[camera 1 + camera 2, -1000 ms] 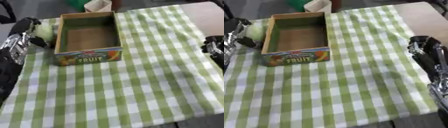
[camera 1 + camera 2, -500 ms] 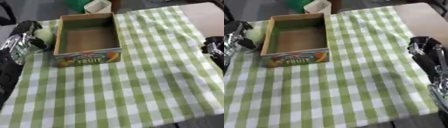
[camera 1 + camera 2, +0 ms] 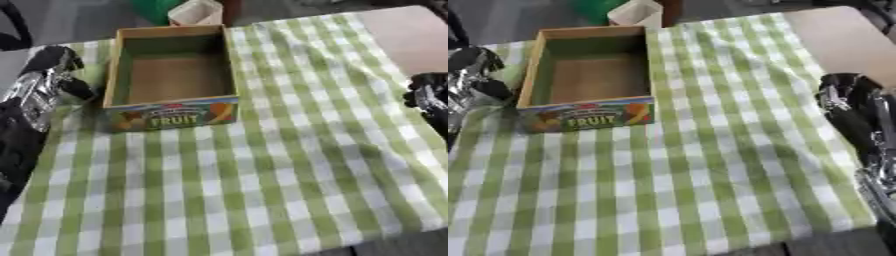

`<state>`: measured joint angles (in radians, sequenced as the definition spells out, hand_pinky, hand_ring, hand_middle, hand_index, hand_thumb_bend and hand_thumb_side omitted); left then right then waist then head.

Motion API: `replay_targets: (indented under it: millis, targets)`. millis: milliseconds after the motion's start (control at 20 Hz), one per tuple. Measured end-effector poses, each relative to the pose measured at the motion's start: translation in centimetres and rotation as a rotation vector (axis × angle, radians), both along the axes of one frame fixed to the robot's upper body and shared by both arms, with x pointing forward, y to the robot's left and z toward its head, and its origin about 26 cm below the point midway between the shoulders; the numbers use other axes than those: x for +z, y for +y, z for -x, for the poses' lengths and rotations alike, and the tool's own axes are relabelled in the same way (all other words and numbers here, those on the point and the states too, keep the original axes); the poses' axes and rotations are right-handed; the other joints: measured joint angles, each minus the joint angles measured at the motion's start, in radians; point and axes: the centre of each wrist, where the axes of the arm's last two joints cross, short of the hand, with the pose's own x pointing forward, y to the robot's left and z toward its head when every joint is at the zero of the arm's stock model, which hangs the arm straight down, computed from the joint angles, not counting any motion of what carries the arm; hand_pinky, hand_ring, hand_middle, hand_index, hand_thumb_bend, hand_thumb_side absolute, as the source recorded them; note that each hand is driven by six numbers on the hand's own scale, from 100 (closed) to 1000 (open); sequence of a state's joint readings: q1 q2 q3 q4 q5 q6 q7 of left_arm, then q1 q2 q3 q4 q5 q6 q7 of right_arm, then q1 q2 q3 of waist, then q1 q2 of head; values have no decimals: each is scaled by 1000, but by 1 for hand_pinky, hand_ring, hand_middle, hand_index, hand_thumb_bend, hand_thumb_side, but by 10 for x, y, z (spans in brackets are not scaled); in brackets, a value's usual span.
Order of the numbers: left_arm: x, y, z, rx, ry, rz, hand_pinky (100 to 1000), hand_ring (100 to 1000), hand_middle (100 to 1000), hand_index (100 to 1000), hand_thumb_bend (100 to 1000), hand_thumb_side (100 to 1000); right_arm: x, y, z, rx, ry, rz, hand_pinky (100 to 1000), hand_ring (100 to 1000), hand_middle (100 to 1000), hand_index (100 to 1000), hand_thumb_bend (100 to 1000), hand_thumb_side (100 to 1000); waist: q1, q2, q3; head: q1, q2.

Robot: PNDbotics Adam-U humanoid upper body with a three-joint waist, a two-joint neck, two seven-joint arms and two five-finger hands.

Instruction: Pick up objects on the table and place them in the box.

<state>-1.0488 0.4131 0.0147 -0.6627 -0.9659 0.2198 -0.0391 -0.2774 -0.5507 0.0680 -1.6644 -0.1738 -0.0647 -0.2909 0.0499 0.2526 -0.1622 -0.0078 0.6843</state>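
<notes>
Green and white squares cover the cloth (image 3: 262, 170) that lies soft and a bit wrinkled over the tabletop (image 3: 402, 35), whose bare tan corner shows at the far right. On the cloth we see a box (image 3: 171, 80), a cardboard one with straight walls and a brown floor. Its front wall has bright fruit pictures and the word FRUIT. We see nothing inside it.

Our left robot hand (image 3: 54, 75) is black and shiny silver. It sits right beside the left wall of the box. We cannot tell if its fingers are curled or if they hold anything, as they are dark and blurred. We cannot make out any loose thing on the cloth to pick up.

Our right robot hand (image 3: 852, 107) rests at the right edge of the cloth, well apart from the box. The right eye view shows its long black and silver fingers lying nearly straight, with nothing in them. The left eye view shows only a dark bit of it at the edge.

Behind the box stands a white cup (image 3: 636, 12) next to something green (image 3: 157, 9).
</notes>
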Motion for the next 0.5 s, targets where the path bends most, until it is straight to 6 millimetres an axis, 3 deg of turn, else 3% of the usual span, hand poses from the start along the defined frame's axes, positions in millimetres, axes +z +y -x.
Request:
replay_targets:
  millis: [300,500]
  targets:
    - [20,-9,2,-48,-117,77,275,122,131,288,533,100,-2,-1,1,-2,5,-2,601,597,562,656,100,462,-5,-5,10,-4,0]
    - [45,-13,6,-105,-169,127,282,133,141,301,570,100,-2,-1,1,-2,5,-3,602,598,562,656,100,462,-6,-8,15,-4,0]
